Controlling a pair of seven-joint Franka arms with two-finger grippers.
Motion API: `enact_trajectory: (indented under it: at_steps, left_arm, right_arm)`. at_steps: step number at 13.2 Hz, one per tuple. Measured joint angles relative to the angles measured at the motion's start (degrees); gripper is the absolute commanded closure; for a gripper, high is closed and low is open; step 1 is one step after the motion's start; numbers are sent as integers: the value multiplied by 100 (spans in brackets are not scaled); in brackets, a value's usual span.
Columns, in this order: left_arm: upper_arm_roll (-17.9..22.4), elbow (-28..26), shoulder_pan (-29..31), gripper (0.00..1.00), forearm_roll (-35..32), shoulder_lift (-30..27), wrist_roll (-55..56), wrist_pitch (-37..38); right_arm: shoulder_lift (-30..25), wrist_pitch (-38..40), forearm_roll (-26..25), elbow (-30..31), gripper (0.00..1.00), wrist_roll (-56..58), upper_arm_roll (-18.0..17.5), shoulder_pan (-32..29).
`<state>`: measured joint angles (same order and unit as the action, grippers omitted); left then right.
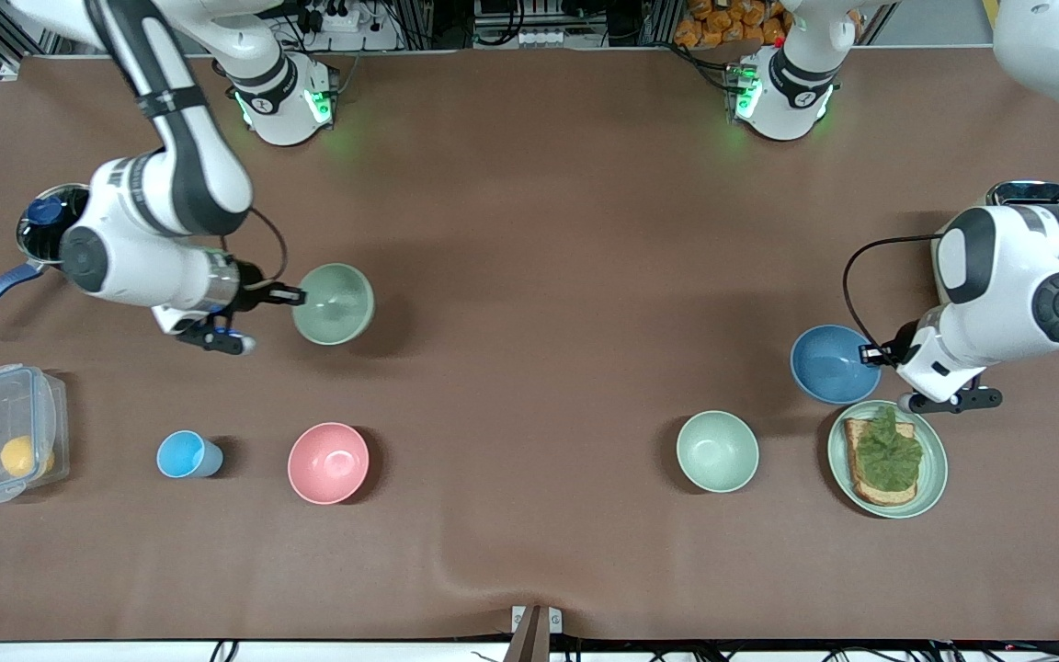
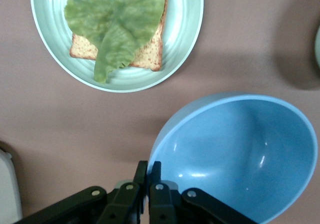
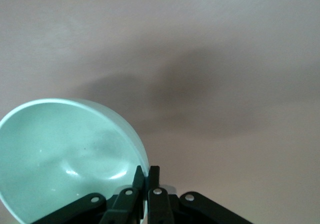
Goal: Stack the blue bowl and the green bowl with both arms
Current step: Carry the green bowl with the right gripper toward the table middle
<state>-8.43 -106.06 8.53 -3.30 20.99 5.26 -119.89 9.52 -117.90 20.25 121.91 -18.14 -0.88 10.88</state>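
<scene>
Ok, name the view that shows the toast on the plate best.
The left wrist view: the toast fills the frame's top under a lettuce leaf on the green plate, its crumb visible. The front view shows it small beside the blue bowl. The right wrist view misses it.

We are recording a matte mid-blue bowl (image 1: pixel 830 364) clamped in the black left gripper (image 1: pixel 871 354). The black right gripper (image 1: pixel 295 296) is pinching a dull sage-green bowl (image 1: pixel 334 303). Beside the left gripper we are noting a pale green ribbed plate (image 1: pixel 932 469) carrying speckled tan toast (image 1: pixel 865 485) under a crinkled green leaf (image 1: pixel 889 450). The table cover (image 1: pixel 529 230) is showing plain brown throughout.
</scene>
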Motion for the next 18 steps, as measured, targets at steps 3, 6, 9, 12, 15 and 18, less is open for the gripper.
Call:
enact_trajectory:
  at_steps: [3,6,9,12,15,18]
  left_arm:
    - [-89,264,-31,100,8,0,17,190]
    - [-130,275,-67,100,28,17,185,223]
    - [-142,276,-122,100,33,25,202,227]
    - [-153,286,-133,100,33,25,208,227]
    - [-153,305,-130,100,33,25,206,227]
    - [-152,319,-130,100,32,31,154,227]
  right_arm:
    - [-13,-421,50,-124,100,-1618,-12,948]
    - [41,-1166,65,-122,100,-2971,-19,1859]
    - [271,-1813,69,-116,100,-3961,-17,2563]
    - [637,-2392,71,-114,100,-4588,-15,3034]
    - [920,-2681,71,-141,100,-5061,-10,3406]
    - [1206,-3086,71,-156,100,-5387,-8,3731]
